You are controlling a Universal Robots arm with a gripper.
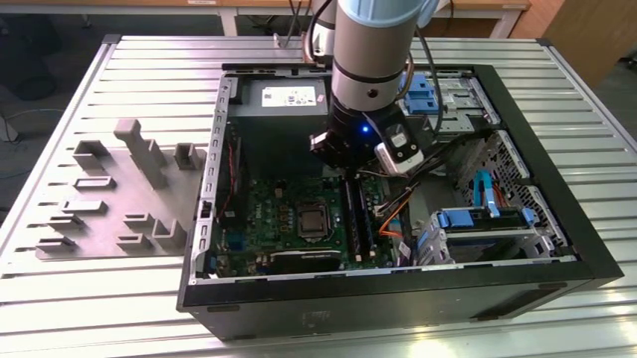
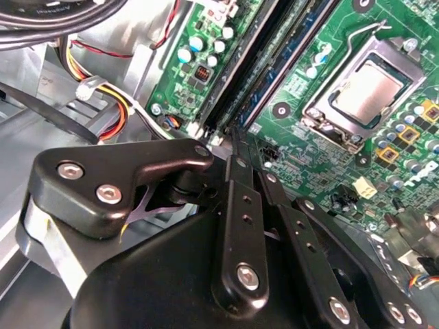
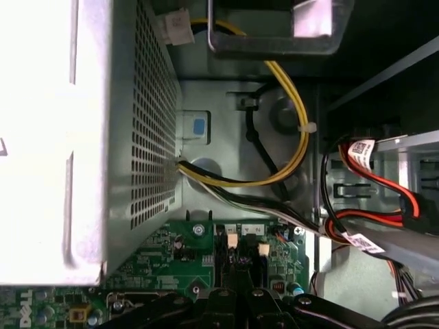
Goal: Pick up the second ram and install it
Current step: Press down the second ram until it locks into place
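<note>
- Hanging inside the open computer case point(image 1: 398, 302), the gripper point(image 1: 348, 173) sits low over the motherboard point(image 1: 283, 201), between the power supply point(image 1: 283, 101) and the drive bays on the exterior view's right.
- In the second wrist view the gripper point(image 2: 233, 137) narrows to a slim tip right at the end of the long black memory slots point(image 2: 236, 75). Its black links converge there, but I cannot tell whether it is pressed together or pinching anything.
- The second ram point(image 2: 271, 68), a thin blue-green strip, stands on edge among those slots. It begins just beyond the gripper tip and runs straight away from it; contact at the tip cannot be judged.
- In the exterior view the second ram point(image 1: 351, 212) has its long axis running from under the gripper towards the near wall of the case, parallel to the slots and just to the exterior view's right of the processor socket point(image 1: 313, 221).
- The first wrist view shows the gripper point(image 3: 236, 291) above the slot ends, with yellow cables point(image 3: 295, 116) beyond.
- A grey moulded tray point(image 1: 110, 201) lies on the table at the exterior view's left, well apart from the gripper.
</note>
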